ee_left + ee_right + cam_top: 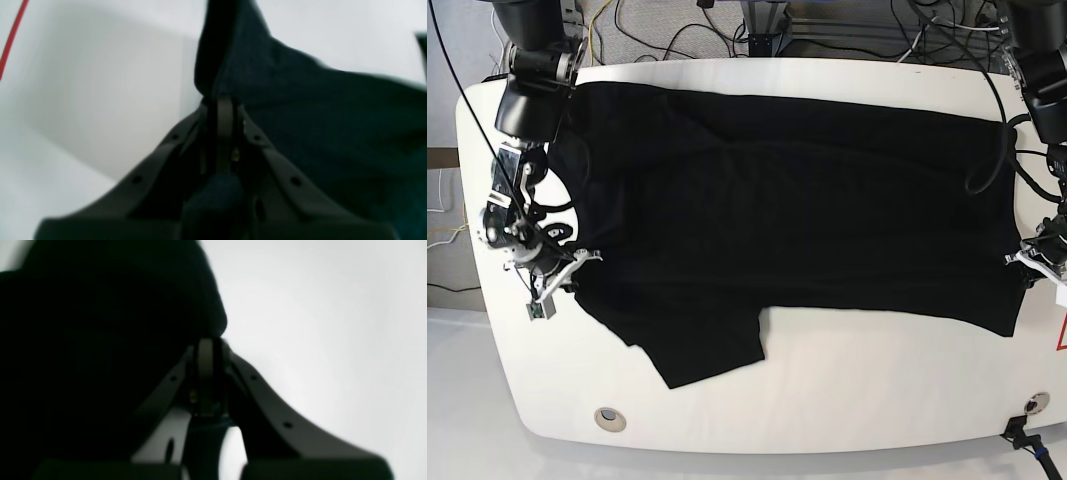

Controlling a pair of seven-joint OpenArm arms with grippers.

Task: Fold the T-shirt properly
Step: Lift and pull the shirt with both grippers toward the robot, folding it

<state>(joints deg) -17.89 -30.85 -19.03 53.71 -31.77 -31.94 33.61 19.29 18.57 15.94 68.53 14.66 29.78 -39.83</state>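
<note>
The left gripper (223,100) was clamped tight on a bunched edge of the plain black cloth T-shirt (787,220), and the right gripper (208,340) was pinched shut on the opposite edge — one at each side of the shirt, which lay spread wide across the white rounded table (847,400), one sleeve trailing toward the table's near edge.

The base view is lit brightly and evenly from above, and it is sharp. The white table (827,400) shines pale, with only soft shadows seen along its front edge. Only faint folds can be made out in the black T-shirt (807,200), because it is so dark. Both wrist views are blurred and soft. In the right wrist view the cloth is shown as a flat black shape against a bright, washed-out background.
</note>
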